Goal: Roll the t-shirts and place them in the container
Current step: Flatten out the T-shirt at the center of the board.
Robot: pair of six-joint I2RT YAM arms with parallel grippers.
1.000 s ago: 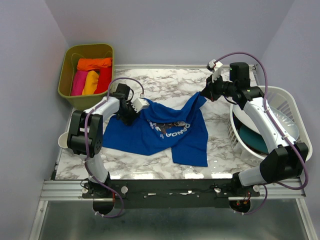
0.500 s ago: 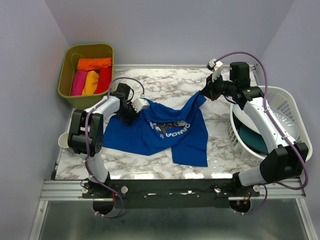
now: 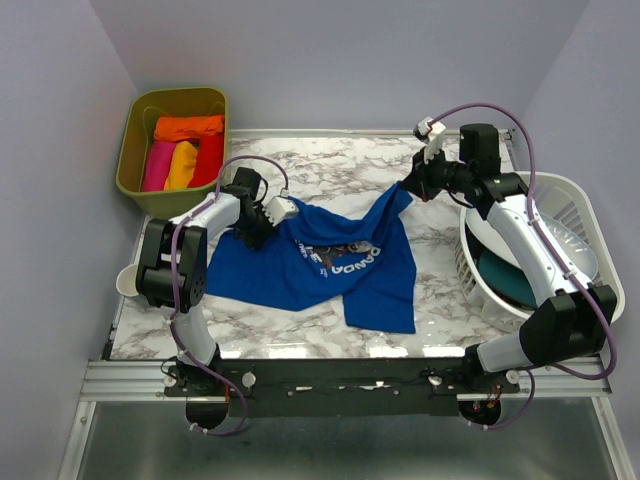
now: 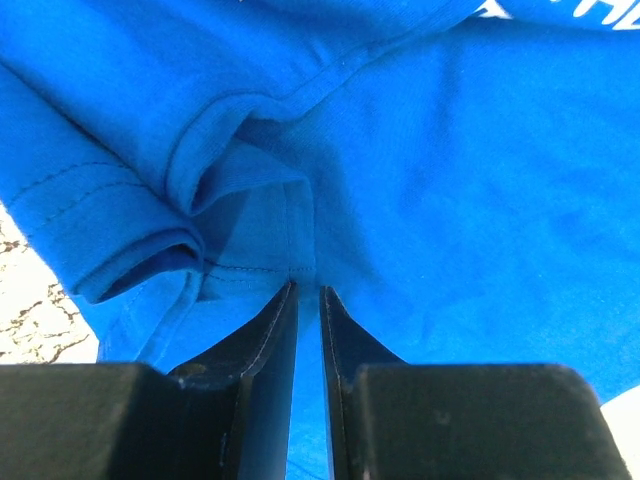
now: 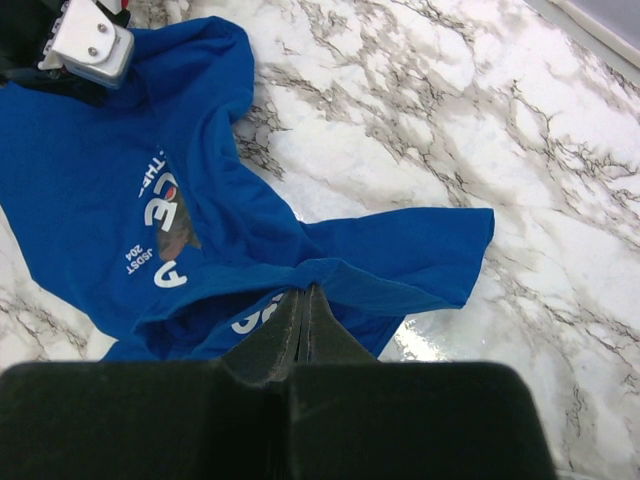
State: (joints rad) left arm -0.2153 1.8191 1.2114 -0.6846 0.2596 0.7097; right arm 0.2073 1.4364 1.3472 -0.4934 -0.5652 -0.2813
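a white marble-patterned table (image 3: pixel 330 165) with grey veins fills the overhead view, enclosed by pale lilac walls. at its centre lies the blue t-shirt (image 3: pixel 290 272), print side up, rumpled and only partly spread, its white lettering (image 3: pixel 352 263) showing; one corner stretches up toward 1 o'clock and a flap hangs down toward 5 o'clock. the left gripper (image 4: pixel 306 292) is at the shirt's 10 o'clock edge, its jaws nearly together and pinching a stitched hem fold. the right gripper (image 5: pixel 303 298) is at the raised 1 o'clock corner, jaws pressed together on a fold of the blue cloth. beyond the shirt, an olive-green bin (image 3: pixel 135 150) sits off the table's 10 o'clock corner, holding rolled shirts (image 3: pixel 185 150) in orange, pink, yellow and red. a white slatted basket (image 3: pixel 580 215) sits at 3 o'clock with white and teal plates (image 3: pixel 505 280) inside. the step in hand looks like spreading the blue shirt flat before rolling. the next move likely calls for both arms to draw their held corners apart and lay the cloth smooth, without letting either hem slip, so the wrinkles and the folded flap come out.
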